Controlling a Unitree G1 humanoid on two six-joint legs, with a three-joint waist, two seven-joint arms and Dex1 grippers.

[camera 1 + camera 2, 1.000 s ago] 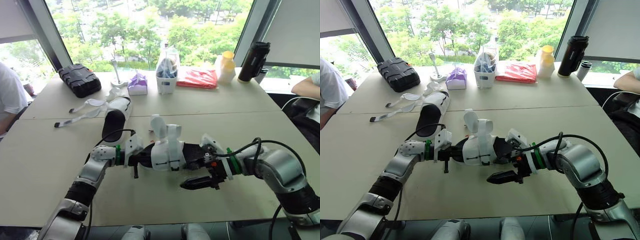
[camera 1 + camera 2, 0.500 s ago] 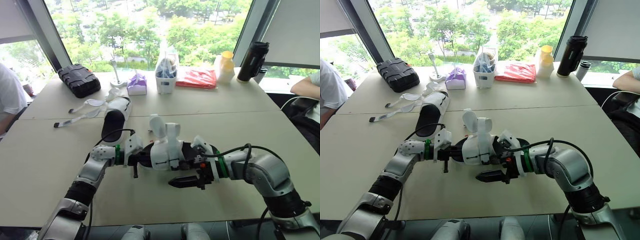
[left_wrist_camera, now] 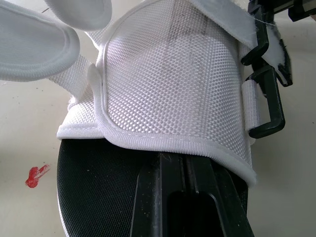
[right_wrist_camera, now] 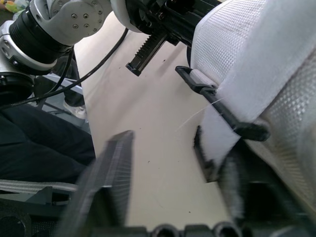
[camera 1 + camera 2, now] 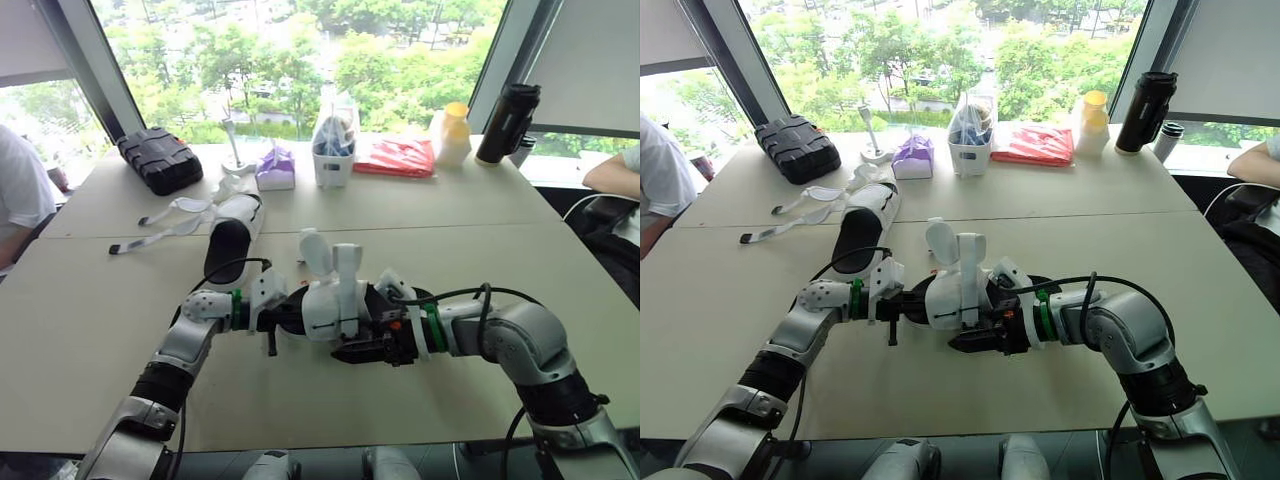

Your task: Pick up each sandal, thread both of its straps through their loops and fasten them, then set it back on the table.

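Now left gripper [image 5: 282, 313] clamps sandal [image 5: 335, 300], long axis crosswise; right gripper [image 5: 358, 350], spread open, just beside loop [image 4: 247, 131].

Our left gripper [image 5: 908, 303] holds the white sandal [image 5: 958, 285] over the table [image 5: 730, 320]; our right gripper [image 5: 975, 342] sits against its near side.

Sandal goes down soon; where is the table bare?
Bare: the right half of the table behind the held sandal, and its near left corner. Crowded: far edge from black case to black flask, and around the second sandal.
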